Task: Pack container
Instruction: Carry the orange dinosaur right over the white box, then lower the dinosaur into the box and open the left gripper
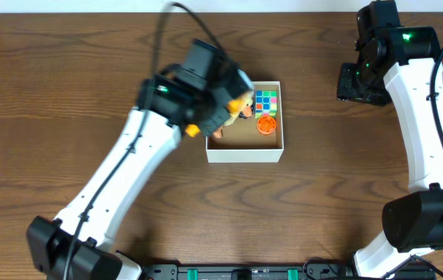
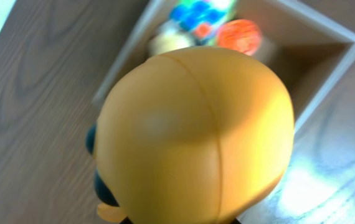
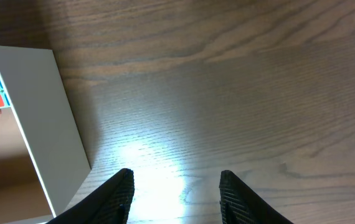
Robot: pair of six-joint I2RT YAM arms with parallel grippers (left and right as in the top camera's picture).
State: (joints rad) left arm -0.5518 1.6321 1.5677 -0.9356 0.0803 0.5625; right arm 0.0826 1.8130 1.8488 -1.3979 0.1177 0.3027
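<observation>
The container is a square white box with a brown inside, at the middle of the table. In it lie a colourful cube and an orange round toy. My left gripper is shut on a yellow rounded toy, which fills the left wrist view and hangs over the box's left part. The cube and the orange toy show beyond it. My right gripper is open and empty over bare table, right of the box wall.
The brown wooden table stretches all round the box. The right arm stands at the far right, its gripper up near the back edge. The left arm crosses the table's left half.
</observation>
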